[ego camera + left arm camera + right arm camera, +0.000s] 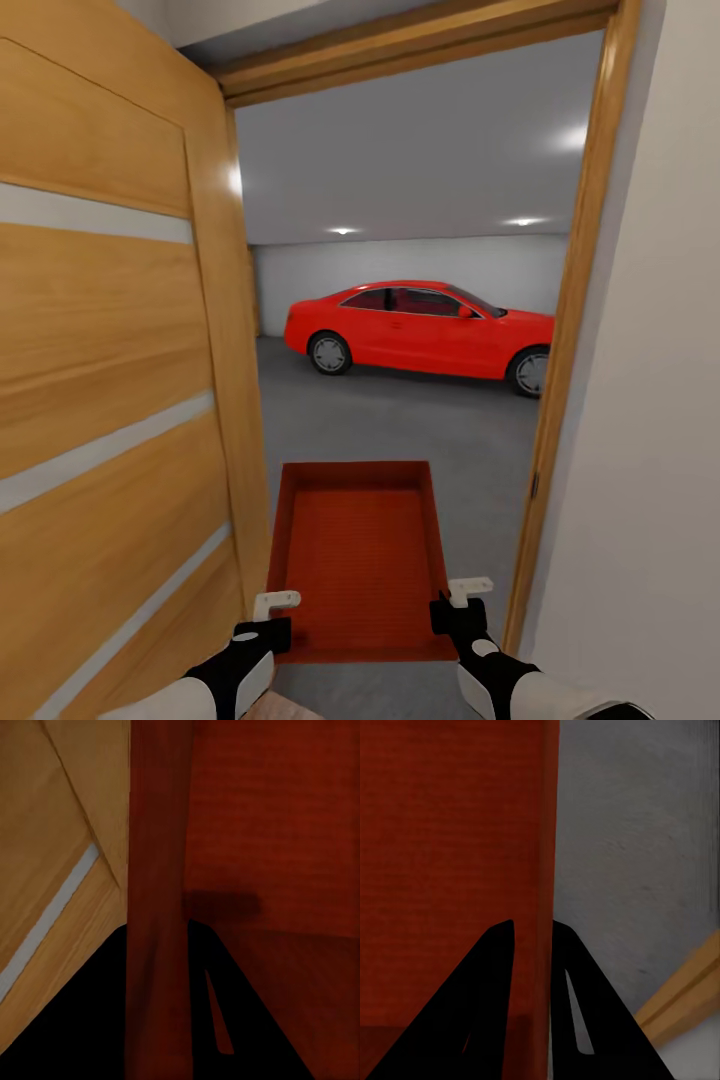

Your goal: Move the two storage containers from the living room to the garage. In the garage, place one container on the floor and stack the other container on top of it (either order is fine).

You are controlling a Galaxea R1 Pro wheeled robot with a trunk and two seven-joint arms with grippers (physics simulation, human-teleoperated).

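Observation:
One orange-red open-top storage container (360, 550) hangs level in front of me, carried between both grippers in the doorway to the garage. My left gripper (275, 605) is shut on the container's left wall (157, 870), with one finger inside and one outside. My right gripper (468, 590) is shut on the right wall (547, 832) in the same way. The bin is empty and its ribbed bottom (450, 855) is bare. Beyond the doorway lies the garage's dark grey concrete floor (400, 420). The second container is out of view.
An open wood-panelled door (110, 350) stands close on my left, nearly touching the bin. The wooden door frame (570, 330) and a white wall (650, 400) are close on the right. A red car (425, 335) is parked across the far side of the garage.

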